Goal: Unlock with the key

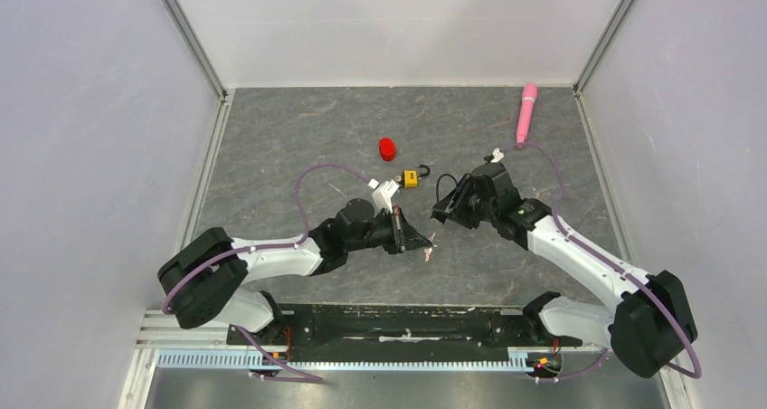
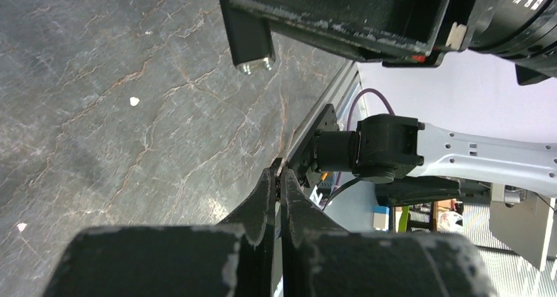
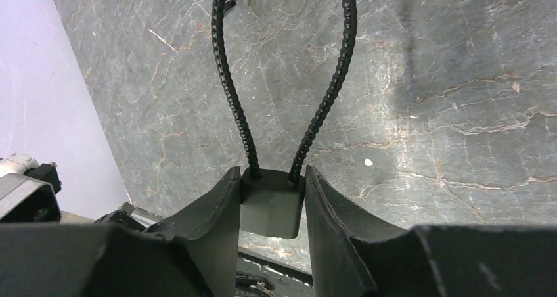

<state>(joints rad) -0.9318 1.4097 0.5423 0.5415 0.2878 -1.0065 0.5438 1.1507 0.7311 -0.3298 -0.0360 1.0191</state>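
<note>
Fingertips of my left end effector [image 2: 278, 173] are clenched tight, with the key [image 1: 430, 245] a thin silvery sliver pinched at their very tips, well above the worktop [image 1: 298, 128]. My right end effector [image 3: 271, 185] grasps the black block [image 3: 270, 211] at the end of the beaded black cord [image 3: 226, 80]. The cord's loop runs out towards the yellow padlock [image 1: 411, 179]. That padlock lies on the worktop just beyond both wrists, between them. Farther out, a small red object [image 1: 387, 148] sits near the padlock, and a pink stick-shaped object [image 1: 525, 110] lies by the far right corner.
</note>
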